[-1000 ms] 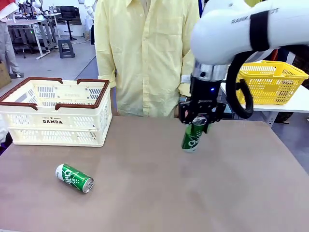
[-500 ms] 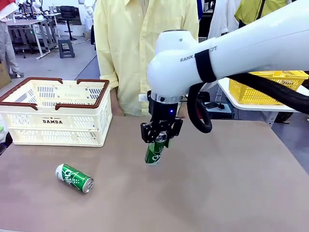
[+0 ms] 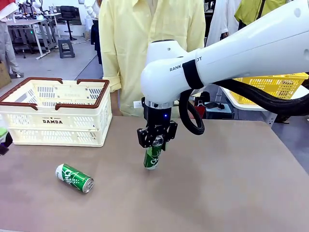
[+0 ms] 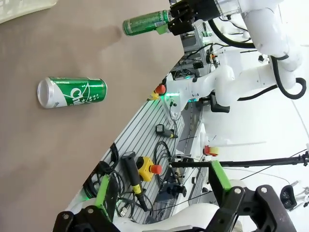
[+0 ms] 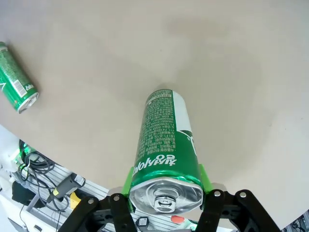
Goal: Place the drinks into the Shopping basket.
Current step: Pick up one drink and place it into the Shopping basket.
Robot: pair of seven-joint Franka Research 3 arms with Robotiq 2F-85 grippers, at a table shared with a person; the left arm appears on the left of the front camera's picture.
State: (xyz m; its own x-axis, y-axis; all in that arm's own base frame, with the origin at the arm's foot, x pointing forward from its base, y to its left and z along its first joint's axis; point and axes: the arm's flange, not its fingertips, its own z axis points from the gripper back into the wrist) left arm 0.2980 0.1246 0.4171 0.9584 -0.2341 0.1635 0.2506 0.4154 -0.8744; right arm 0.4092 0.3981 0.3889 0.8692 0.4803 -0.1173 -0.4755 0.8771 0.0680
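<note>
green can (image 3: pixel 151 159) hangs clamped by its top in right claw (image 3: pixel 155 143).

A person in a pale yellow shirt (image 3: pixel 145 48) stands at the far edge of a brown worktop (image 3: pixel 231 183), centre frame. A yellow mesh basket (image 3: pixel 285 84) sits at far right, and a black step stool (image 3: pixel 66 48) stands on the floor at upper left. In the left wrist view, a yellow box with a red button (image 4: pixel 146 166) lies among cables (image 4: pixel 104 176), lower centre.

Robotics lab, slotted aluminium bench (image 4: pixel 140 128), loose cables (image 4: pixel 107 180), emergency-stop button (image 4: pixel 147 167), far worktable (image 3: pixel 26 21)
</note>
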